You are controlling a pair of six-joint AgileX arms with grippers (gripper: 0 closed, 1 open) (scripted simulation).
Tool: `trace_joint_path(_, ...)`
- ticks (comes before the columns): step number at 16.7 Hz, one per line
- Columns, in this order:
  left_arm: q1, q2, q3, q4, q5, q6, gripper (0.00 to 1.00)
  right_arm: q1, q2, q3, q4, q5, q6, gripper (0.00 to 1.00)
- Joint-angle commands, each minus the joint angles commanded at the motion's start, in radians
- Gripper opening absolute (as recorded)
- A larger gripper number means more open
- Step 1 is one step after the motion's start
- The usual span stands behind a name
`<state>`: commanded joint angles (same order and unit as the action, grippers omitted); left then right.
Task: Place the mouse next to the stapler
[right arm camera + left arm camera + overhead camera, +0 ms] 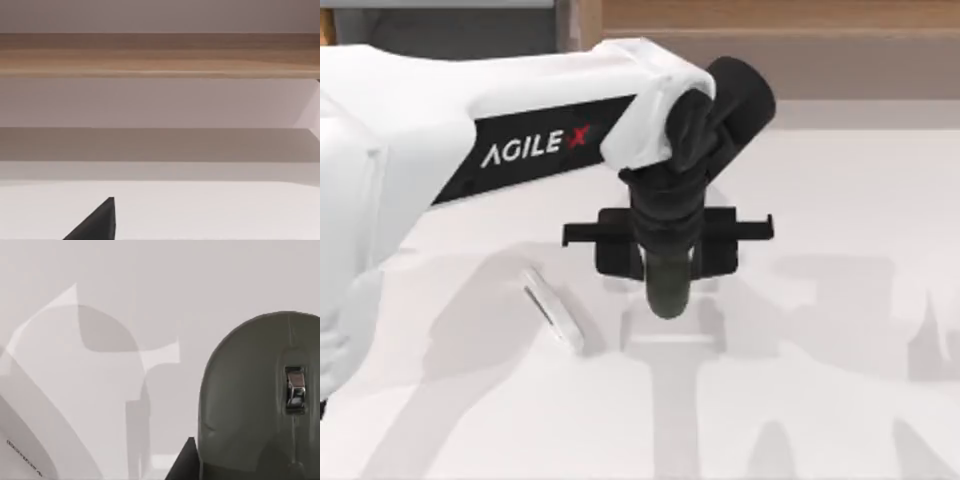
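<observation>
White left arm across the frame's upper left, with a black "AGILEX" panel, black wrist and black crossbar gripper.

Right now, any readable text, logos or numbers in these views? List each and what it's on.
"AGILE X", white letters with a red X, on the black panel of the left arm in the top view.
Small dark print on a white surface in the left wrist view: too small to read.
Mouse and stapler: no readable markings.
</observation>
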<state>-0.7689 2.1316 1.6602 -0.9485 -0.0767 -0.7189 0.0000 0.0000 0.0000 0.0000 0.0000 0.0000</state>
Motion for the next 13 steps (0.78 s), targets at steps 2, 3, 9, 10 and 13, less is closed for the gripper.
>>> trace_joint_path(2, 0.000, 0.007, -0.006, 0.004, 0.000, 0.000, 0.00, 0.000, 0.000, 0.000, 0.000, 0.000, 0.000, 1.00)
trace_joint_path(3, 0.000, 0.012, -0.010, 0.005, 0.000, 0.000, 0.00, 0.000, 0.000, 0.000, 0.000, 0.000, 0.000, 1.00)
trace_joint_path(9, 0.000, 0.046, -0.040, 0.006, 0.002, -0.001, 0.00, 0.000, 0.000, 0.000, 0.000, 0.000, 0.000, 1.00)
trace_joint_path(10, 0.000, 0.046, -0.040, 0.006, 0.002, -0.001, 0.00, 0.000, 0.000, 0.000, 0.000, 0.000, 0.000, 1.00)
trace_joint_path(13, 0.000, 0.046, -0.040, 0.006, 0.002, -0.001, 0.15, 0.000, 0.000, 0.000, 0.000, 0.000, 0.000, 1.00)
